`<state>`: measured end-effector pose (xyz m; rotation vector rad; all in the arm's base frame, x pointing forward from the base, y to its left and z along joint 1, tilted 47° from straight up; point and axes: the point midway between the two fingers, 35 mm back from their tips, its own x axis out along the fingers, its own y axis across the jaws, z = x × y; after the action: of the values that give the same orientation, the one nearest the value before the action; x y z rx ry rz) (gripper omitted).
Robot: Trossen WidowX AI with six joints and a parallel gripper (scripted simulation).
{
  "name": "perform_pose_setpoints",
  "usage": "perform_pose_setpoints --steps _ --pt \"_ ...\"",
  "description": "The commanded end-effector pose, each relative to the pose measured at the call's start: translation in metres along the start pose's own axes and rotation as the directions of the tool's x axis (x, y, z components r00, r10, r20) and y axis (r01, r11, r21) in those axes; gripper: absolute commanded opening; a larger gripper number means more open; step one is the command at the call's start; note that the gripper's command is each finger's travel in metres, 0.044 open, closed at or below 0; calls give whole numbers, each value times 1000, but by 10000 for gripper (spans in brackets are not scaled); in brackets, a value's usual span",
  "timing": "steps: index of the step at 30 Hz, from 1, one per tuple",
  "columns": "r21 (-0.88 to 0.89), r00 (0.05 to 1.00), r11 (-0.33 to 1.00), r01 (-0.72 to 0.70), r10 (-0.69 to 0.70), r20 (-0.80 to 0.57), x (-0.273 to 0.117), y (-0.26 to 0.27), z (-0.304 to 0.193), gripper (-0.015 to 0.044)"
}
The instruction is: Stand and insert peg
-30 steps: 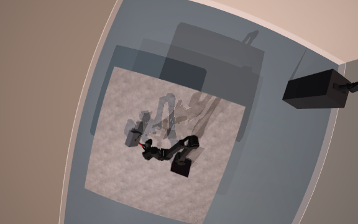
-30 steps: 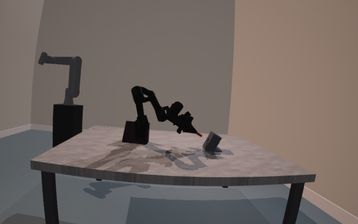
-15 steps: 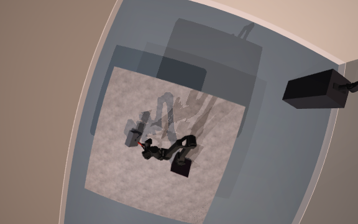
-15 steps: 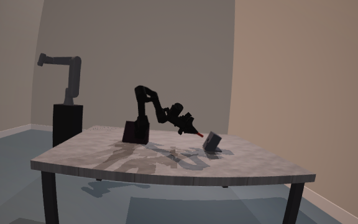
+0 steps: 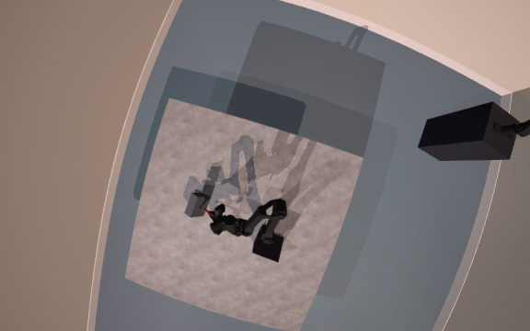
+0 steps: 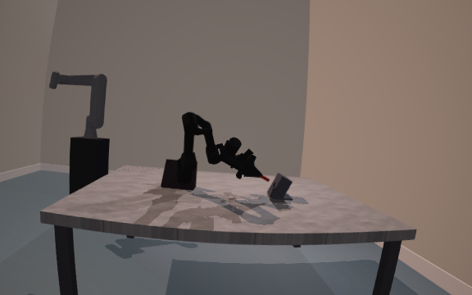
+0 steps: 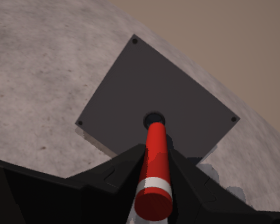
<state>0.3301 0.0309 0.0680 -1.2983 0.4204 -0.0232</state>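
Pale mottled counter (image 5: 168, 257) (image 6: 138, 213) (image 7: 36, 65), blue floor around it, brown wall behind. 1 black arm (image 5: 265, 211) (image 6: 188, 141), 1 sloped panel (image 5: 194, 205) (image 6: 281, 186) (image 7: 131, 85) with 1 dark hole (image 7: 154, 119).

Handling, by look: peg (image 5: 207, 211) (image 6: 265, 179) (image 7: 157, 160) likely light, stiff, smooth; could twist or slide back if pushed off-axis. Not obviously fragile. Best hold: around the middle or toward the banded end, square across the round sides, leaving the plain end free to go in. Current hold fits that.

Position: fingers (image 5: 212, 215) (image 6: 259, 174) closed narrow on the peg, 1 on each side. White band (image 7: 155, 185) at the near end, on the wrist camera's side; plain end sticks out past the tips toward the panel. Peg is in the air, tilted down, tip near the hole. Exterior view shows a gap to the face, so not inserted. Wrist view: tip overlaps the hole's lower rim; exact centering can't be told.
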Motion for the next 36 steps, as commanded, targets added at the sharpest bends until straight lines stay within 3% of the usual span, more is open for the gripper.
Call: perform_pose_setpoints --steps 1,36 --pt "-8 1000 1000 0 0 1 2 3 -3 0" --pt "5 1000 1000 5 -5 4 20 3 -4 0"
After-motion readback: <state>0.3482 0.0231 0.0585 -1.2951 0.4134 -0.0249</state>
